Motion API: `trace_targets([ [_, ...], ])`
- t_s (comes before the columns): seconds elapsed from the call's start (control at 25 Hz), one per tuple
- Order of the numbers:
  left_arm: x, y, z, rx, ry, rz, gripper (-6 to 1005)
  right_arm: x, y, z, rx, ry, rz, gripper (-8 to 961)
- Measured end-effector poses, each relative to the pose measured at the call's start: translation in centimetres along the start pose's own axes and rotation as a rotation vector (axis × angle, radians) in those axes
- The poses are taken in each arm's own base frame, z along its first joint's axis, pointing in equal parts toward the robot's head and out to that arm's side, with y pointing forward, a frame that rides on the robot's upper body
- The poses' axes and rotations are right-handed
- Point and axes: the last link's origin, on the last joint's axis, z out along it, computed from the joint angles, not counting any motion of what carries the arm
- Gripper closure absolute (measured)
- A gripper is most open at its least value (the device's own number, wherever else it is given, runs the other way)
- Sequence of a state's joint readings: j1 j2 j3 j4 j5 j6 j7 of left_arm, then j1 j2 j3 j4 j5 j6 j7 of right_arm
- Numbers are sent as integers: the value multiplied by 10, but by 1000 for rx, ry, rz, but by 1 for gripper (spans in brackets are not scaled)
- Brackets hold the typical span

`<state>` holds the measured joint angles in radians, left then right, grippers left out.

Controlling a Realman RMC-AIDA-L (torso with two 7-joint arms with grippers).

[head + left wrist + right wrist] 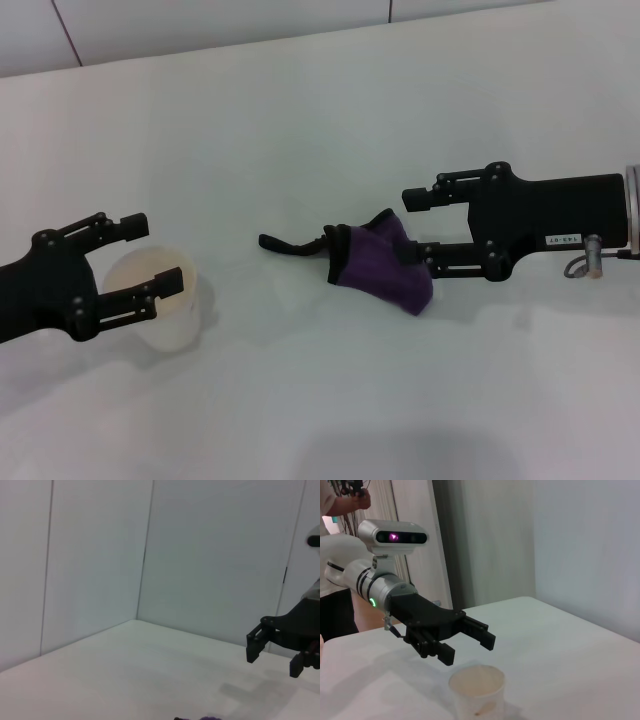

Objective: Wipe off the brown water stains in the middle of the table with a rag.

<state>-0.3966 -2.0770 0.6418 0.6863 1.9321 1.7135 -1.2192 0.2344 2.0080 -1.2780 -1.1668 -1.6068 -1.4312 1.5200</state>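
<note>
Purple rag (385,265) with black edging, white table (330,120), translucent white cup (165,300).

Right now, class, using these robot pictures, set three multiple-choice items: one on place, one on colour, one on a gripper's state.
1. Where is the cup?
A. below the left gripper's fingers
B. beside the right gripper
C. on the rag

2. What colour is the rag?
A. green
B. purple
C. yellow

3. The left gripper is:
A. shut on the cup
B. open
C. out of sight

Key: 1 A, the cup stands below its fingers; 2 B, the cloth is purple with black edging; 3 B, its fingers are spread apart above the cup.
</note>
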Motion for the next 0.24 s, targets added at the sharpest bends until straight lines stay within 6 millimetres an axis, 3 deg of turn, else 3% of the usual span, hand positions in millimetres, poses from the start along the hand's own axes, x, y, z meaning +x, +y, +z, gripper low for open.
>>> trace_targets([
  [0.24, 1, -1, 1, -1, 1, 1, 181, 0, 0, 0, 1, -1, -10, 364],
])
